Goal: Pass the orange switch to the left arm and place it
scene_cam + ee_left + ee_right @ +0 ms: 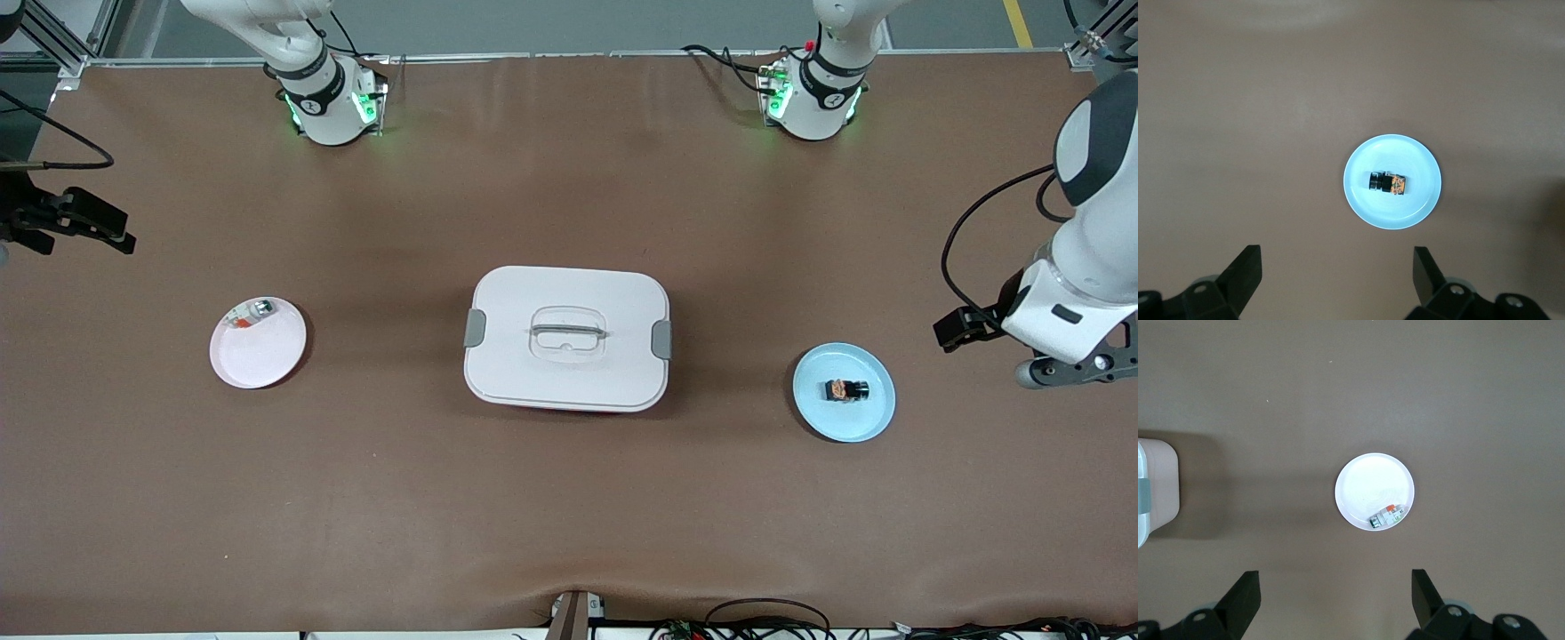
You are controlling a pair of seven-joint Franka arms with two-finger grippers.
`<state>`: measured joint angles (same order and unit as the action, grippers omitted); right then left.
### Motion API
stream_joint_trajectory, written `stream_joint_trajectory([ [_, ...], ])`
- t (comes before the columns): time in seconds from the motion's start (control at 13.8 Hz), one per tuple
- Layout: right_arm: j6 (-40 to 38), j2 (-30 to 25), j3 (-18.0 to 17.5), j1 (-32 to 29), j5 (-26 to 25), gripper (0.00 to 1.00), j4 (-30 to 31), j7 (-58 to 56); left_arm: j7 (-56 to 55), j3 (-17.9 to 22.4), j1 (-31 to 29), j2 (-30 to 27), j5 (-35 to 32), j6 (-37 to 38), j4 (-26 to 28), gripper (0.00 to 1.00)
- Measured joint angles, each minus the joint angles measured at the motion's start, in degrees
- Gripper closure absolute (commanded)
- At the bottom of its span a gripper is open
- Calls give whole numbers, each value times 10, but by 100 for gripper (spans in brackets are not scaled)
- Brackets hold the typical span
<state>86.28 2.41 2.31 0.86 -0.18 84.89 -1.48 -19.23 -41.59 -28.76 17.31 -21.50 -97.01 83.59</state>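
The orange switch [846,389] [1389,184], a tiny black block with an orange face, lies on a light blue plate [836,423] [1391,212] toward the left arm's end of the table. The white lidded box [566,338] [1155,487] stands at mid-table between the two plates. My left gripper [1336,267] hangs open high above the bare table beside the blue plate, holding nothing. High over the table near the pink plate [258,356] [1368,487], my right gripper [1335,587] is open and empty too.
A small clear part with green and red bits [252,313] [1385,516] lies on the pink plate's edge. The two arm bases [331,102] [811,98] stand along the table edge farthest from the front camera. Cables [765,618] run along the nearest edge.
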Motion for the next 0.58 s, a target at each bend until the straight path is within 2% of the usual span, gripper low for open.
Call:
stream_joint_trajectory([
  [0.36, 0, 0, 0, 0, 0, 0, 0, 0, 5, 8, 9, -20, 44, 40, -27, 0],
  [0.43, 0, 0, 0, 0, 0, 0, 0, 0, 15, 41, 37, -31, 64, 53, -30, 0],
  [0.58, 0, 0, 0, 0, 0, 0, 0, 0, 37, 169, 139, -64, 121, 68, -32, 0],
])
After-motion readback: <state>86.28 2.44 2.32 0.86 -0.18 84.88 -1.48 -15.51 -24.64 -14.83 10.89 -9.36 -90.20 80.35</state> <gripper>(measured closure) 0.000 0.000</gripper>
